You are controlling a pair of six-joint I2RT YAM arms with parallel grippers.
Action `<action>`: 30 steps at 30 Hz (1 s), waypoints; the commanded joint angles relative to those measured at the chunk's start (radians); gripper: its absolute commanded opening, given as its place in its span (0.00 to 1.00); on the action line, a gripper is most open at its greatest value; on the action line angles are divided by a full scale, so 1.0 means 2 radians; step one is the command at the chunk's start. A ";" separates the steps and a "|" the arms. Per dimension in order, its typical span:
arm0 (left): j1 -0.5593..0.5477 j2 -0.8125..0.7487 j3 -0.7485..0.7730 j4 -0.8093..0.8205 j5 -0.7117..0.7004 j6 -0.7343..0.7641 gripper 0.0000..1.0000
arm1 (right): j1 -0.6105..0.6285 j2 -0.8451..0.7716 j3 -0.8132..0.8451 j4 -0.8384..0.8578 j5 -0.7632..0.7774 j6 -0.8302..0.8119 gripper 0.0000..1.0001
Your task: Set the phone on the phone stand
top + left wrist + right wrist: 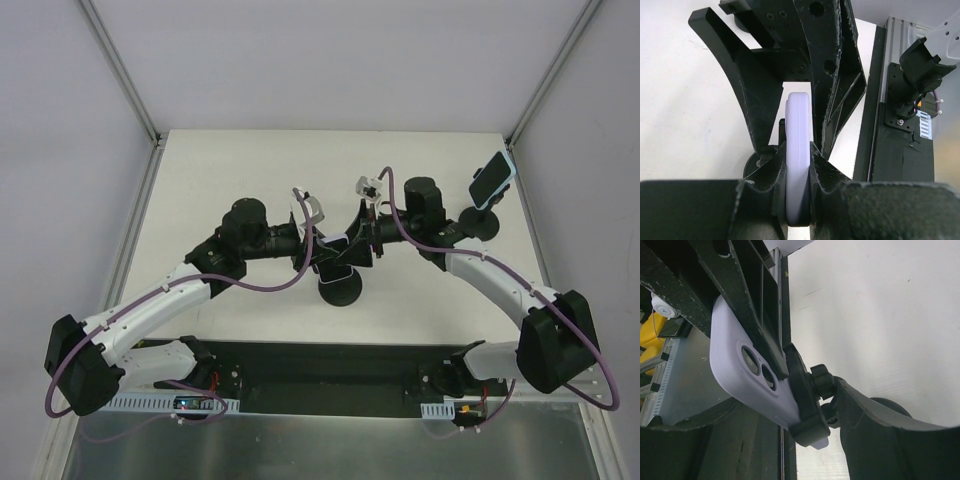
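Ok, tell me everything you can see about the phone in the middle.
The phone wears a matte lavender case with rounded corners and two camera lenses on the back. Its back meets the black stand's cradle, whose lip hooks one edge. The left end effector pinches its two faces; the right end effector straddles its other end.

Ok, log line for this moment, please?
phase: seating phone on phone stand | left gripper: shut on phone | right gripper: at phone, grip unclear | phone: against phone stand, held
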 commanded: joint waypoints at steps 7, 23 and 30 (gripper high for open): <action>0.002 0.021 0.003 -0.037 0.027 0.014 0.00 | 0.010 0.022 0.029 0.012 -0.004 -0.031 0.52; 0.002 0.066 0.008 0.020 -0.011 -0.012 0.00 | 0.048 -0.142 -0.164 0.190 0.323 0.206 0.00; 0.002 0.083 0.036 -0.008 0.019 0.007 0.00 | 0.063 -0.118 -0.104 0.102 0.275 0.126 0.21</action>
